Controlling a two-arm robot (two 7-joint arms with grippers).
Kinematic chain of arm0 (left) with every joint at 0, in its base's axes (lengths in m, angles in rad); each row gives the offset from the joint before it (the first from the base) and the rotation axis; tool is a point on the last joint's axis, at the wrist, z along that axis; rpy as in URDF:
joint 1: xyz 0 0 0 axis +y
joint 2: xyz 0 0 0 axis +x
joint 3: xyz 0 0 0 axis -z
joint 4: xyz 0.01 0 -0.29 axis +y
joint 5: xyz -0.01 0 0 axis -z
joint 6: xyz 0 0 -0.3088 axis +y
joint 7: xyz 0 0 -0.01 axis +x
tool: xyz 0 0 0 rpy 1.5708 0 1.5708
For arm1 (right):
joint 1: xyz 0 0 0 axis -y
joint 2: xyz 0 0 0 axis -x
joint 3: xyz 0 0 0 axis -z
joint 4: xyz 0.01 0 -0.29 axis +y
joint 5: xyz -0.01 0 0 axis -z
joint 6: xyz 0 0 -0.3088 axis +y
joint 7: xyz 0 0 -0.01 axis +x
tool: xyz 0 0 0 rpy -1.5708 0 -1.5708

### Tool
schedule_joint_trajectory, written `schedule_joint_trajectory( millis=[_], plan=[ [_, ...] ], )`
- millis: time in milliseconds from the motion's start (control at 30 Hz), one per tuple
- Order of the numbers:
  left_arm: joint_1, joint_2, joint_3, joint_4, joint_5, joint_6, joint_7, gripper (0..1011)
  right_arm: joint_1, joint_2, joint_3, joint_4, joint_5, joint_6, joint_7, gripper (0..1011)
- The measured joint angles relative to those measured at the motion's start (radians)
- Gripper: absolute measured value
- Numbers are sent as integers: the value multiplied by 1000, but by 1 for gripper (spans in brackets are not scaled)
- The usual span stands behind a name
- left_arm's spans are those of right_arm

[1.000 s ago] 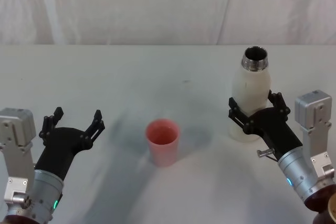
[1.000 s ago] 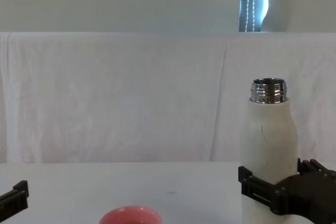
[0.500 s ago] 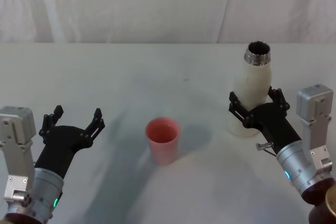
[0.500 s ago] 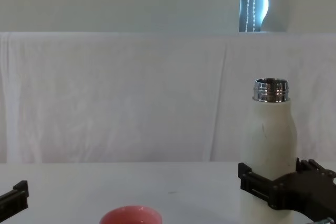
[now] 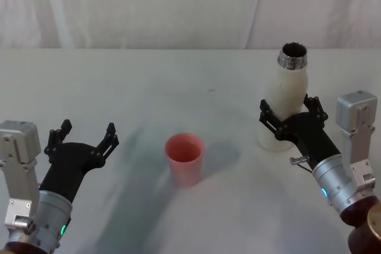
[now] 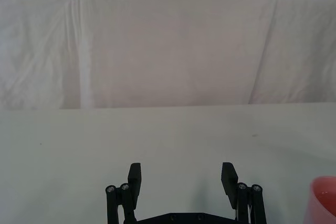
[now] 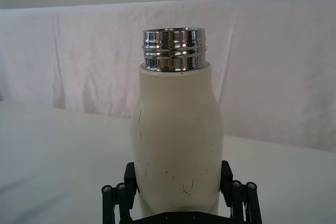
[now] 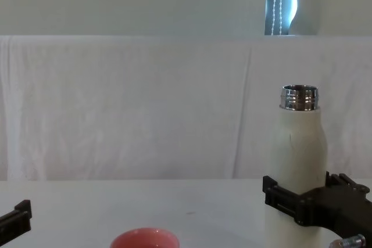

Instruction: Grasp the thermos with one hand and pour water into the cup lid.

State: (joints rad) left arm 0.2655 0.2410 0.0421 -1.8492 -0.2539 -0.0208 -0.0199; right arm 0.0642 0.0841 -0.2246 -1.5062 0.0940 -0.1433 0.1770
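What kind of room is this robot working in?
Probably a lab test setup: a white-covered table, a white cloth backdrop, and just a thermos and a pink cup lid laid out.
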Motion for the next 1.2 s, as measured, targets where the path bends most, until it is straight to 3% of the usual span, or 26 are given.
schedule_joint_trajectory(
  millis=[767, 867, 1200],
  plan=[
    [0, 0, 0, 0, 0, 0, 0, 1001, 7, -1, 1, 9, 8, 0, 3, 952],
    [0, 0, 0, 0, 0, 0, 0, 1001, 7, -1, 1, 8, 8, 0, 3, 1002],
    [0, 0, 0, 0, 0, 0, 0, 1001, 6, -1, 1, 7, 7, 1, 2, 1000]
  ],
)
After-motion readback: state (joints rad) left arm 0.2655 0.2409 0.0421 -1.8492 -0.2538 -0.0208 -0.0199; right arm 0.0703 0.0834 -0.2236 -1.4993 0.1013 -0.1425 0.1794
